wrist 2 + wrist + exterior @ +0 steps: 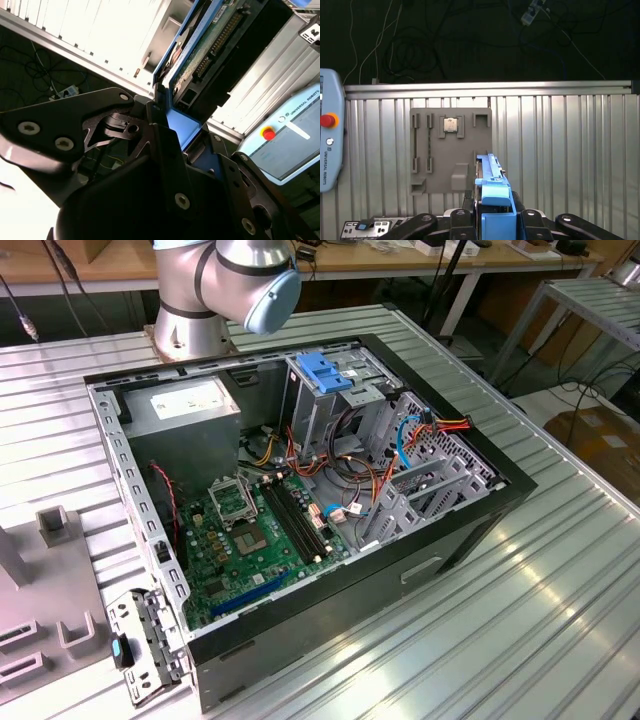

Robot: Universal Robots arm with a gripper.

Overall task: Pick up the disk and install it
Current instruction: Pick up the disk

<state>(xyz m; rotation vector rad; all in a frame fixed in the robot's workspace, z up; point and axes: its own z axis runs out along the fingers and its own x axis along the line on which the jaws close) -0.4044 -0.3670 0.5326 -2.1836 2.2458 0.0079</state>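
In both wrist views my gripper [492, 217] [186, 127] is shut on the disk [491, 182], held edge-on with bright blue rails along its sides. The second wrist view shows the disk's [215, 45] green circuit-board underside and connector between the black fingers [161, 131]. It hangs high above the ribbed metal table [560, 150]. The exterior view shows the open computer case [300, 490] lying on the table, with a metal drive cage [335, 400] topped by a blue latch [322, 372]. The arm's silver and blue joint [245, 280] is at the top of that view.
A grey fixture plate [451, 150] holding a small square chip lies on the table below the disk. A teach pendant [327, 145] with a red button lies beside it. Orange and blue cables [400, 440] run inside the case. A loose metal bracket [145, 645] sits by the case's near corner.
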